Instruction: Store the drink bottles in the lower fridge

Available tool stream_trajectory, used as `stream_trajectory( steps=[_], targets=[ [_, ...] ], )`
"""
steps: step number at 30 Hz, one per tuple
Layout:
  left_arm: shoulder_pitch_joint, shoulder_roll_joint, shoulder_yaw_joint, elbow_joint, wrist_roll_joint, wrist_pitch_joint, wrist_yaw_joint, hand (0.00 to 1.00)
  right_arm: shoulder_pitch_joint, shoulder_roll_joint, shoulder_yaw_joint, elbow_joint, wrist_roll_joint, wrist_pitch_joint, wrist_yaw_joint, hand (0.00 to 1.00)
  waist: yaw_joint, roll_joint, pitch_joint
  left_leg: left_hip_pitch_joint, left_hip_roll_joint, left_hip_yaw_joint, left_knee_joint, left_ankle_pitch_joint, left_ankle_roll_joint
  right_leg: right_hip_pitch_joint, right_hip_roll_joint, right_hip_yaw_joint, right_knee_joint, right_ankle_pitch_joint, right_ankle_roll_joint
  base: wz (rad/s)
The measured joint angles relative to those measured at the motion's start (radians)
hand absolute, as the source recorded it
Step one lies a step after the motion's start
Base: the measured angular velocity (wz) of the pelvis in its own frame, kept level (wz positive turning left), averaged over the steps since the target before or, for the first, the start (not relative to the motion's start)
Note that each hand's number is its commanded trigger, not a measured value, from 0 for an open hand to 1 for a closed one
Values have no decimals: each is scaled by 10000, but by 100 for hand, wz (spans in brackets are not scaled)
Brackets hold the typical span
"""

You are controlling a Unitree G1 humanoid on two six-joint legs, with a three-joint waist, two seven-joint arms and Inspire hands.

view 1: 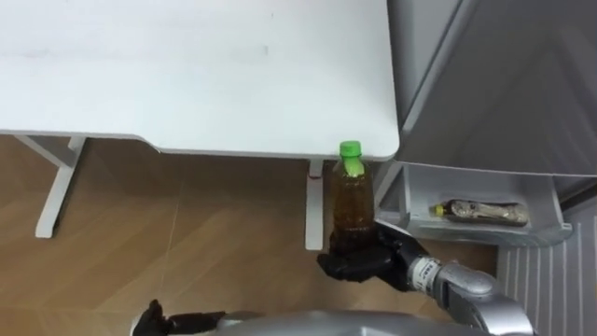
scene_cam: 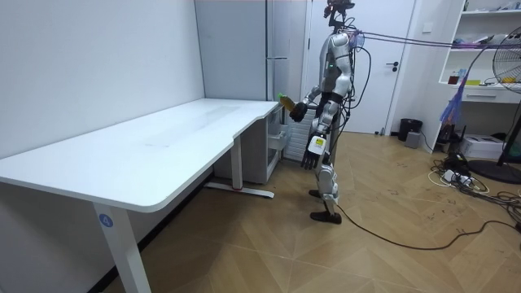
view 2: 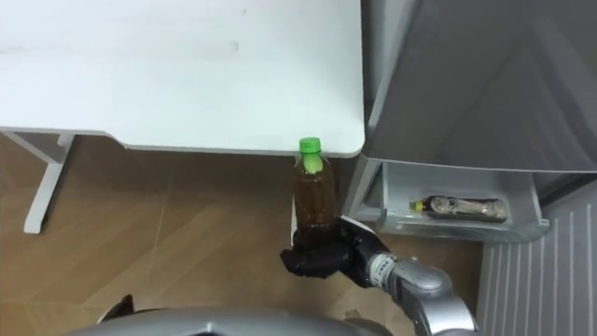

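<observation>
A brown tea bottle [view 1: 353, 198] with a green cap is held tilted in my right hand [view 1: 368, 259], whose fingers are curled round its base. It hangs above the wooden floor, just in front of the white table's near right corner [view 1: 378, 140]. To its right the grey fridge [view 1: 494, 84] has its lower drawer [view 1: 485, 233] pulled out, and another drink bottle [view 1: 480, 213] lies on its side in it. My left hand [scene_cam: 312, 150] hangs low at my side with relaxed fingers. In the room view I stand facing the fridge beside the table's end.
The long white table [scene_cam: 155, 146] runs along the wall, with its legs [view 1: 56, 187] on the wooden floor. A fan and cables [scene_cam: 468, 175] lie behind me, by a shelf.
</observation>
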Motion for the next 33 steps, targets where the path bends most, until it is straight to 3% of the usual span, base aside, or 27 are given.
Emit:
stream_trajectory(
  steps=[11, 18, 28, 33],
  targets=[
    [-339, 143, -234, -34, 1486, -21, -318, 0, -117, 15, -96, 556, 592, -169, -381, 100, -331, -93, -13, -39, 0, 294, 4, 1, 1, -129, 4, 182, 25, 10, 17, -4],
    [-429, 182, -496, -24, 1537, -44, -100, 0, -317, 53, -96, 2023, 892, -254, -1186, 100, -324, -107, -8, -49, -1, 414, 6, 1, 1, -141, 6, 219, -17, 17, 28, -1],
    [-399, 99, -271, 10, 1930, -51, -119, 0, -341, 164, -598, 2594, 1035, -444, -1988, 100, -366, -92, -6, -31, 2, 471, -2, 1, 1, -118, 6, 210, -28, 18, 29, 0],
    [-382, 54, -275, 11, 1933, -49, -116, 0, -343, 207, -794, 3065, 2198, -460, -2583, 100, -387, -13, 4, -27, 3, 465, -74, 0, 2, -141, 20, 238, -19, 23, 37, 0]
  ],
)
